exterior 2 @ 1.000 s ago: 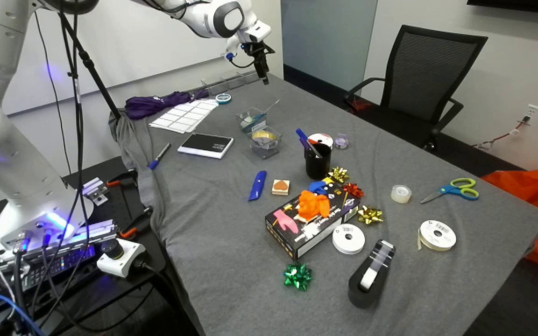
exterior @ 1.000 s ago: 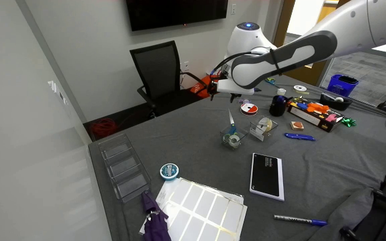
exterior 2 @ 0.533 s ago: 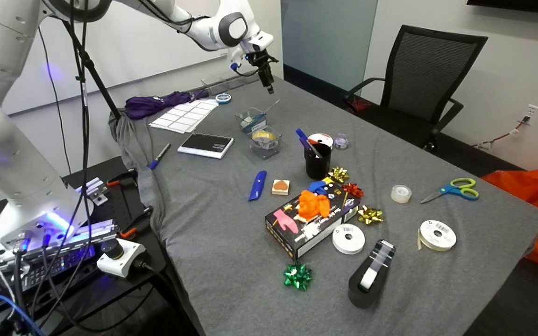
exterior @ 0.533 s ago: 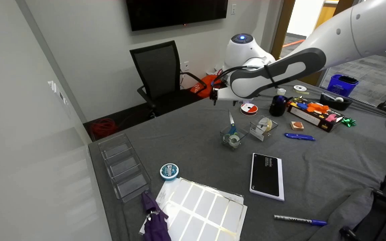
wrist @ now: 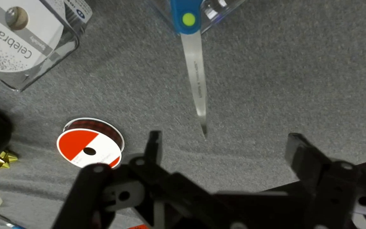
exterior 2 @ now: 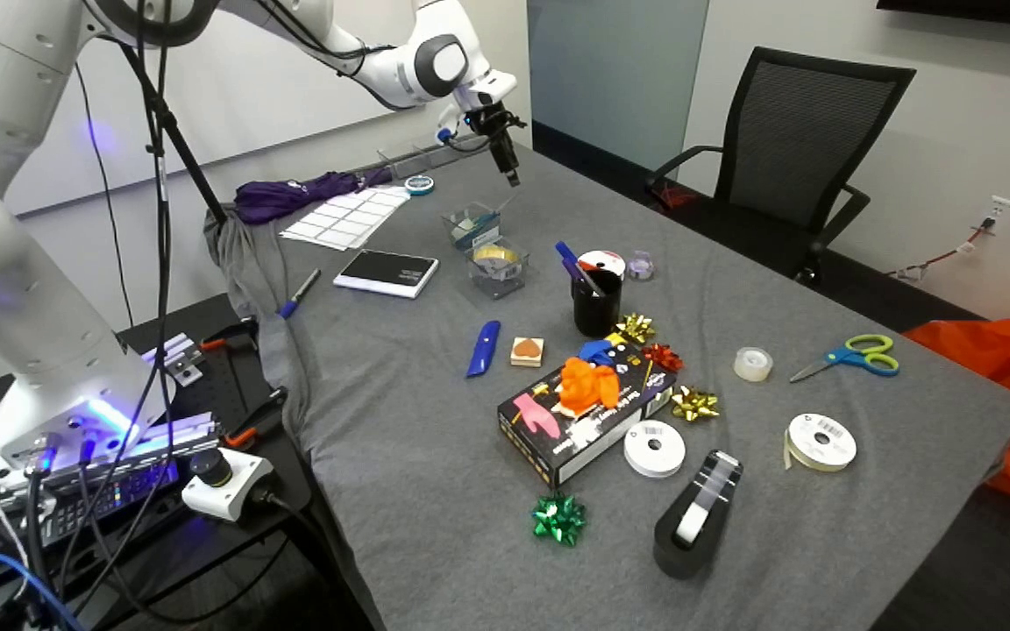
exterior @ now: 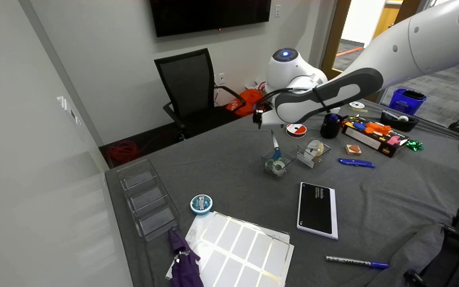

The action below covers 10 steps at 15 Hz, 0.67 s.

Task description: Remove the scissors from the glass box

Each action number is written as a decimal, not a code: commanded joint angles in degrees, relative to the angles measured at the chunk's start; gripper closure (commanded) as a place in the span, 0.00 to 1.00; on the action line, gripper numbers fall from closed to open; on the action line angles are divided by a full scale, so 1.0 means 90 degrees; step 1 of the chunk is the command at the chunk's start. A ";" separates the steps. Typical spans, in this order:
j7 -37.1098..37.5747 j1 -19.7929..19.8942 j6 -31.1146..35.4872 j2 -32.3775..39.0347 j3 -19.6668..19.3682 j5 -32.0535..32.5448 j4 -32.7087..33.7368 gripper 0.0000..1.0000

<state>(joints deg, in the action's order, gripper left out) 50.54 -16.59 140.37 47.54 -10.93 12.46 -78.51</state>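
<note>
From left to right in the wrist view, a second clear box [wrist: 50, 66] was seen just beside the glass box [wrist: 218, 18], exposed to a knock if a wide approach was made. Apart from the glass box, a ribbon spool [wrist: 98, 147] could be shoved by a low sweep. The scissors [wrist: 195, 66] were held handles-down in the glass box, the blade angled out past its rim; a slip was risked by a pinch on smooth metal, and the glass box could be dragged if the handles were snagged on a pale roll [exterior: 278, 167] inside. Beyond the glass box, above the surface [wrist: 265, 79] near the blade tip, the gripper [wrist: 224, 140] was spread wide, nothing grasped; if it was lowered off line, the tip could be bumped and the glass box toppled.
</note>
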 commanded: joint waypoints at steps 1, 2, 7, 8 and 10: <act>0.0146 -0.0134 -0.0030 0.0020 -0.0222 0.0265 -0.0059 0.00; 0.0165 -0.0145 -0.0011 0.0002 -0.0239 0.0306 -0.0079 0.00; 0.0052 -0.0043 -0.0019 0.0003 -0.0119 0.0209 -0.0007 0.00; 0.0053 -0.0045 -0.0019 0.0003 -0.0120 0.0210 -0.0007 0.00; 0.0014 -0.0056 0.0140 -0.0098 -0.0124 0.0259 -0.0240 0.00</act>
<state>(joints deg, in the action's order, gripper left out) 50.98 -17.14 140.37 47.57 -12.20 14.21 -78.71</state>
